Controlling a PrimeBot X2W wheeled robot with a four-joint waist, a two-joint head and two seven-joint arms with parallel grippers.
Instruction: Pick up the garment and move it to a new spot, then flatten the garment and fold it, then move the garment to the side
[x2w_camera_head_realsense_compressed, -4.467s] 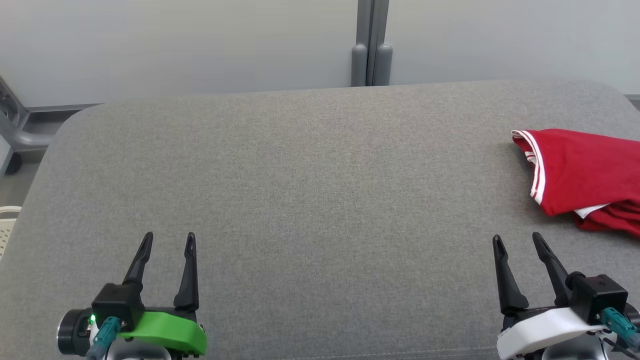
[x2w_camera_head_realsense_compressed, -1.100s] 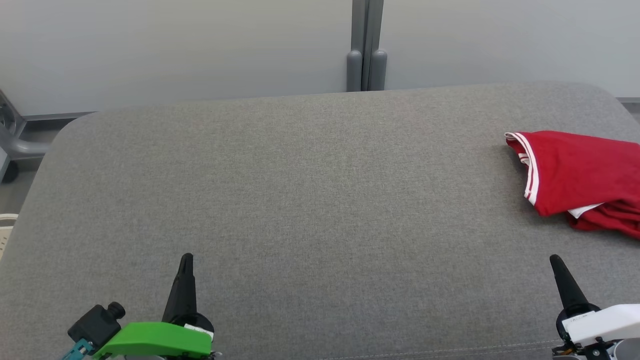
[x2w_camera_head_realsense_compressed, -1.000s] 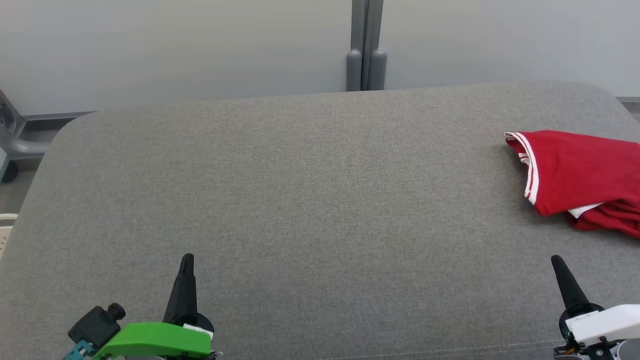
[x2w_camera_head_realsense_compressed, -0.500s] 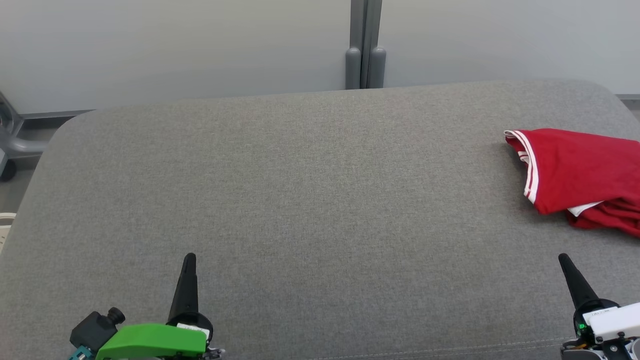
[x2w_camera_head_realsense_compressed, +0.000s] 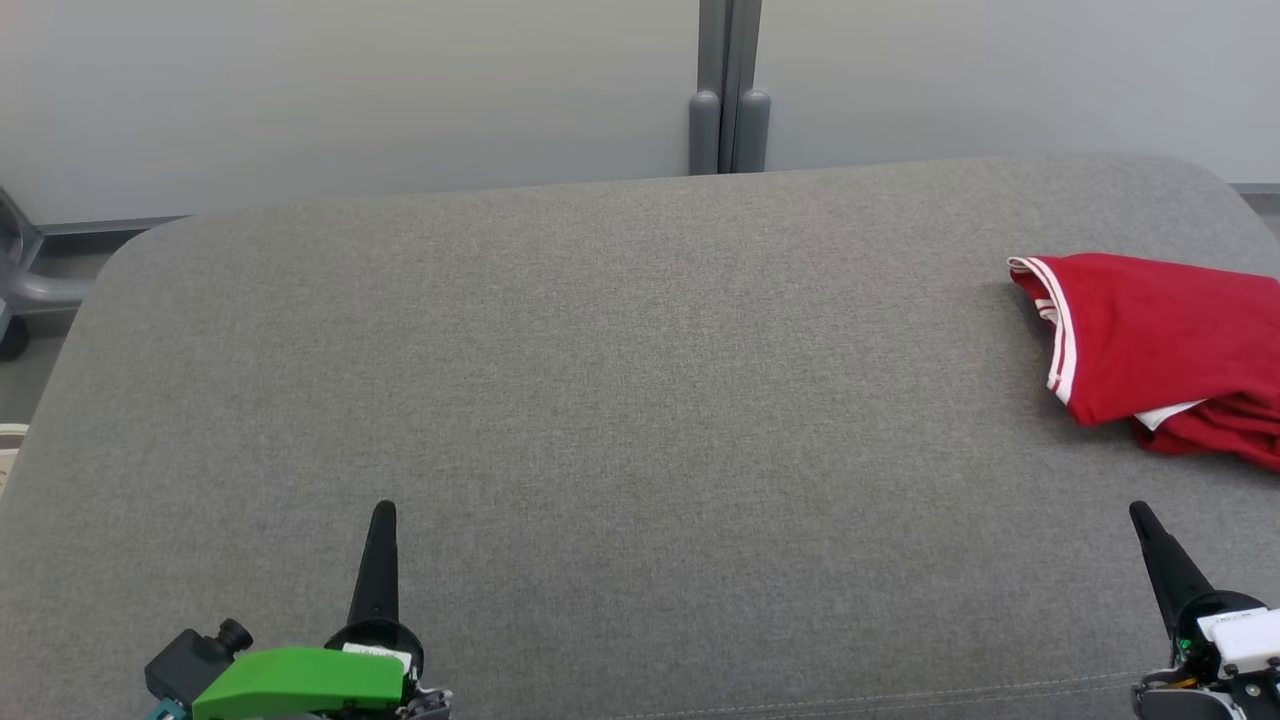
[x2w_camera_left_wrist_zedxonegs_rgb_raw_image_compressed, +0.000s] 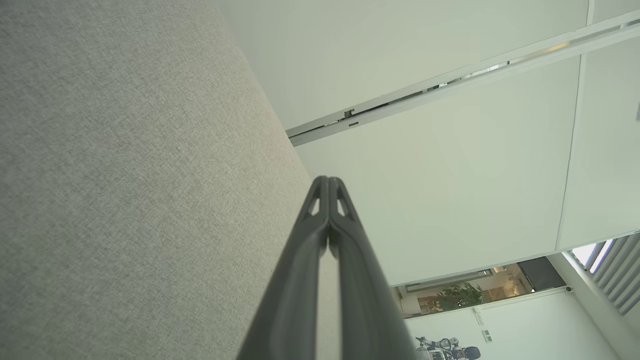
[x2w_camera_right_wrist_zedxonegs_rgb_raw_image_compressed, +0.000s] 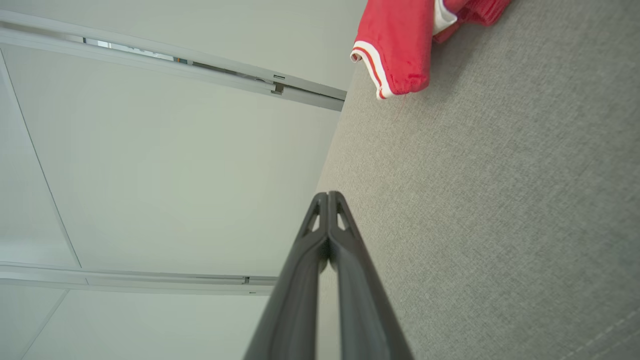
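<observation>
Compared with the earliest head view, the left pincer and the right pincer have gone from spread to clenched, empty, each turned edge-on into a single dark spike above the near edge of the gray desk. The red garment with white trim lies unmoved at the desk's far right, well apart from both. The picture's right edge cuts it off, so its full outline cannot be told.

Red garment lies on grey cushion.
</observation>
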